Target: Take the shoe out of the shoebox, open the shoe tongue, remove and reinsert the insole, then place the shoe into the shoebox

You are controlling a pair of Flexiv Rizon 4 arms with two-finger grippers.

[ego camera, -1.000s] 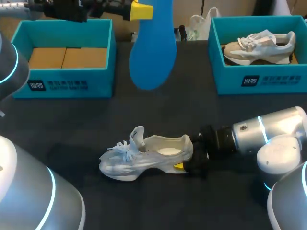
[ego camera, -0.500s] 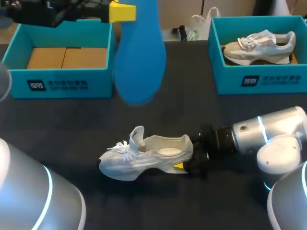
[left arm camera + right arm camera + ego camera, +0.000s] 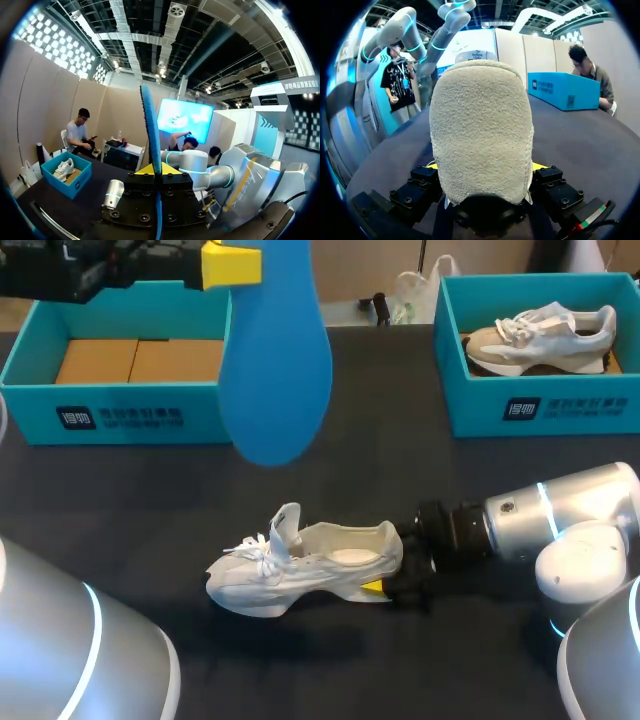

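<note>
A white shoe (image 3: 300, 568) lies on its sole on the black table, toe to the left, tongue pulled up. My right gripper (image 3: 386, 585) is at its heel; in the right wrist view the grey heel (image 3: 481, 135) fills the space between both yellow fingertips (image 3: 539, 165), so the gripper (image 3: 482, 167) is shut on it. High over the table's back left, my left gripper (image 3: 232, 265) is shut on the blue insole (image 3: 275, 370), which hangs down. Seen from the left wrist, the insole (image 3: 151, 125) stands edge-on between the tips of that gripper (image 3: 159, 170).
A teal shoebox (image 3: 130, 418) with a brown cardboard floor stands at the back left. A second teal shoebox (image 3: 540, 410) at the back right holds another white and beige shoe (image 3: 540, 335). My right arm (image 3: 560, 515) lies low across the table's right side.
My left gripper has carried the blue insole to the left, above the table. The shoe and the right arm have kept still.
</note>
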